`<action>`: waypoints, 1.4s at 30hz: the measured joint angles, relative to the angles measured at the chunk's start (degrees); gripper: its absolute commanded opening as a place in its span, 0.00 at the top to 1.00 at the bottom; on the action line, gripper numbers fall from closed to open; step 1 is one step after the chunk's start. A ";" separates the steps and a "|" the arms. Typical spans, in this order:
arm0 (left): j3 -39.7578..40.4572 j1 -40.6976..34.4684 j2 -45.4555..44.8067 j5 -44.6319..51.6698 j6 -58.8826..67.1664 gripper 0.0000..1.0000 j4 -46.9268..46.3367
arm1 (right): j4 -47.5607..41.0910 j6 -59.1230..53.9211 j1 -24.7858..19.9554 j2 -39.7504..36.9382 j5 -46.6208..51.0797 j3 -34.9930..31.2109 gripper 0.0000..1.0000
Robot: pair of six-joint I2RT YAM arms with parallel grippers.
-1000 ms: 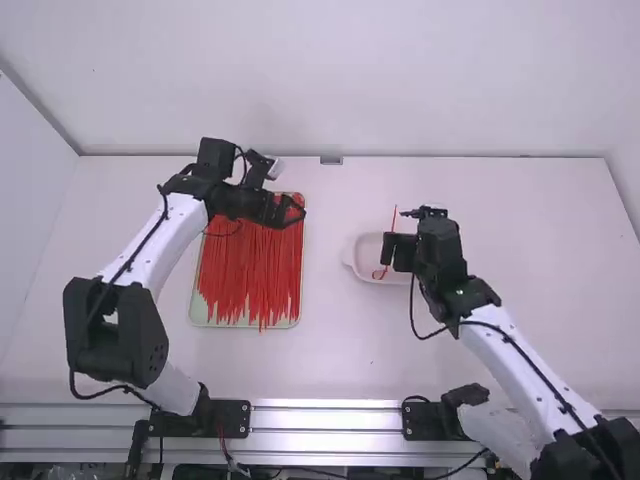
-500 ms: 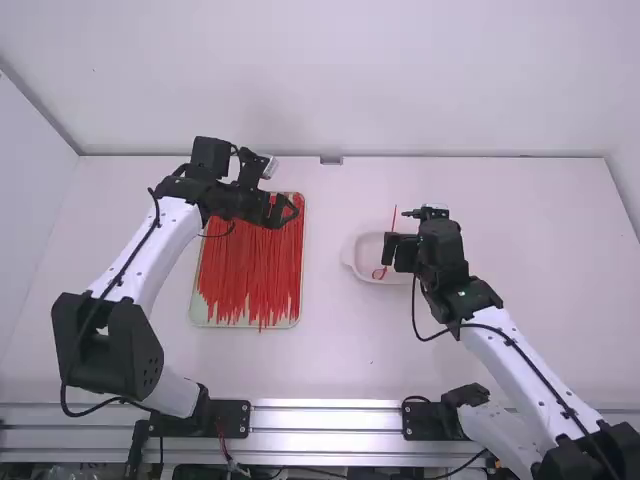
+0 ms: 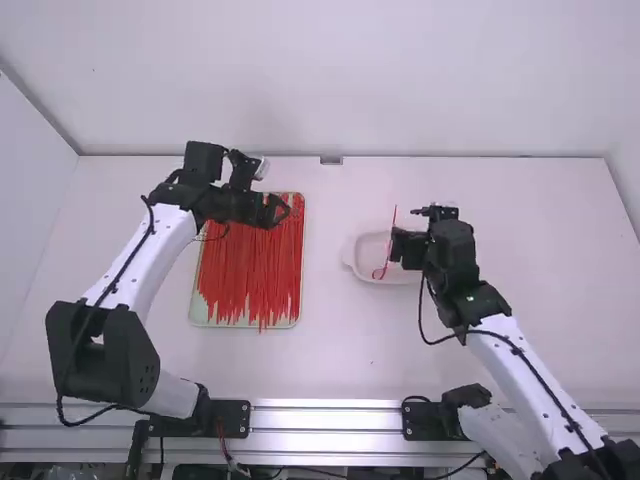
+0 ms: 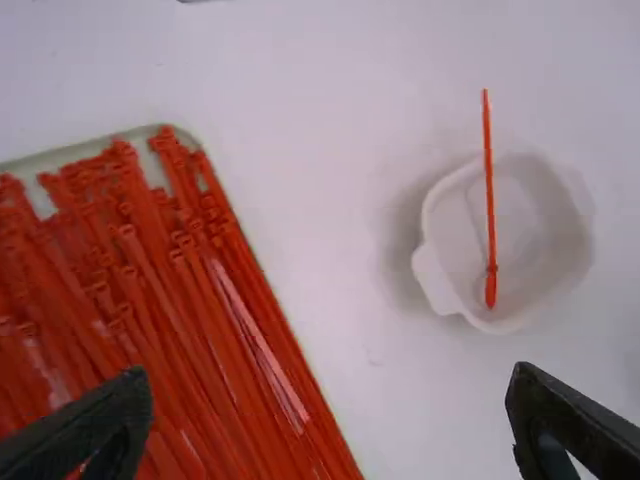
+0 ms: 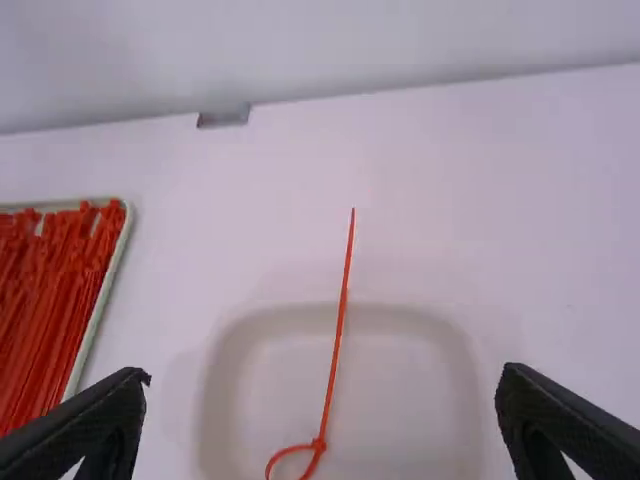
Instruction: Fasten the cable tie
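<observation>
A fastened red cable tie (image 3: 385, 248) lies in the white bowl (image 3: 362, 262), its loop (image 5: 295, 460) on the bowl floor and its tail (image 5: 343, 290) sticking up past the far rim. In the left wrist view the same tie (image 4: 488, 200) stands in the bowl (image 4: 450, 290). A pale tray (image 3: 293, 322) holds a heap of loose red ties (image 3: 250, 265). My left gripper (image 3: 282, 210) hangs open over the tray's far end, empty. My right gripper (image 3: 398, 248) is open and empty over the right part of the bowl.
The tray's corner (image 4: 165, 133) and its ties (image 4: 150, 310) lie below the left wrist camera. A small grey tab (image 5: 222, 117) sits at the table's far edge by the wall. Bare white table (image 3: 520, 220) stretches to the right of the bowl.
The left arm has swung its gripper slightly left and up over the tray's far end. The right gripper has moved a little to the right, still over the bowl.
</observation>
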 measured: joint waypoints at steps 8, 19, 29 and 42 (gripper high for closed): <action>-5.92 4.24 -6.75 -5.66 -4.02 0.21 6.43 | 3.50 -5.86 -6.91 -7.32 -4.81 -6.93 0.23; -18.23 4.13 -19.08 -16.31 -4.87 0.44 18.58 | 3.32 -12.90 -16.81 -21.92 -5.99 -21.44 0.49; -30.38 4.13 -31.47 -26.58 -5.05 0.66 30.60 | 3.34 -13.75 -16.81 -34.58 -6.19 -33.94 0.71; -47.80 4.13 -49.07 -28.87 -5.07 0.95 31.39 | 3.93 -13.92 -16.81 -48.11 -6.25 -36.79 0.93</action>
